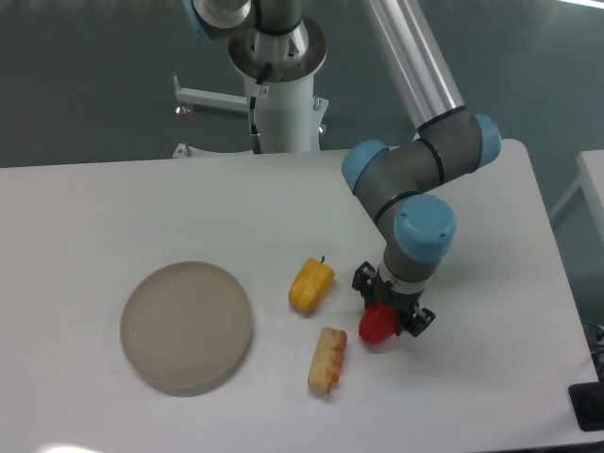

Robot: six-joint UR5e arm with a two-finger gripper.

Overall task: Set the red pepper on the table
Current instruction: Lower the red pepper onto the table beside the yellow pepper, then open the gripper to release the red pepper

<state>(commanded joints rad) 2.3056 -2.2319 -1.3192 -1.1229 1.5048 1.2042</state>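
Observation:
The red pepper (376,325) is small and glossy, and it sits between the fingers of my gripper (385,317), which is shut on it. Pepper and gripper are low over the white table (113,217), right of centre; I cannot tell whether the pepper touches the surface. The arm's wrist hides the pepper's top and stem.
A yellow pepper (310,284) lies just left of the gripper. An orange-and-cream food piece (327,360) lies below it, close to the red pepper. A round beige plate (187,326) rests at the left. The robot base (279,85) stands behind the table's far edge.

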